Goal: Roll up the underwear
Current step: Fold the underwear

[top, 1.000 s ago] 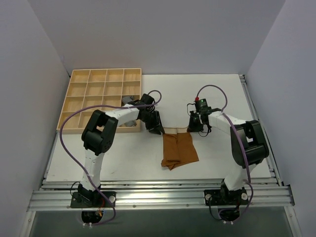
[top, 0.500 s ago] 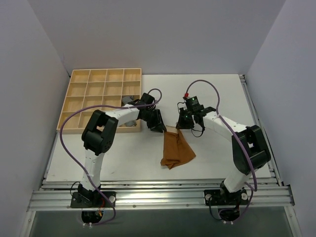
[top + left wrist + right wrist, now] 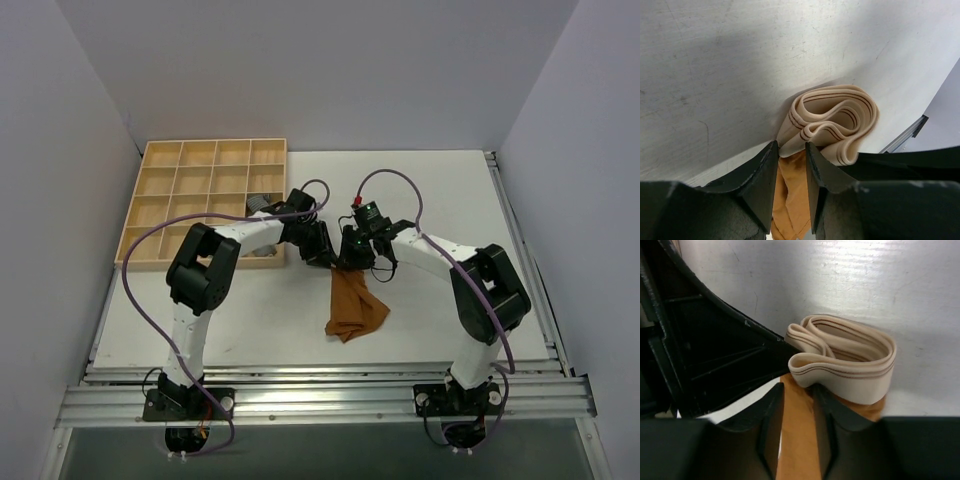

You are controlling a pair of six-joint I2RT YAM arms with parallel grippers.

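The left tool (image 3: pixel 790 150) has its fingers drawn narrow and pinches the underwear (image 3: pixel 358 305) right at the edge of its pale band (image 3: pixel 835 120). Caramel cloth fills the gap between the fingers. The right tool (image 3: pixel 796 390) also stands narrow, with the same cloth showing in its gap. I cannot tell whether it grips the cloth or only sits over it.

In the top view the two tools meet almost nose to nose at the middle of the frame. The band sits bunched between them in loose, open loops. From there the brown cloth narrows to a neck and spreads down toward the lower centre of the white table (image 3: pixel 450 190). A wooden tray (image 3: pixel 160 200) of compartments lies at the upper left.

The main risk, as I judge it, is the slack in those loops. With no firm hold on the right side the band could spring open and undo the coil. The tools are also close enough to knock together if either turns. The twisted neck could make the roll come out lopsided.

No brand, label or writing can be read. The band shows only thin dark stripes.
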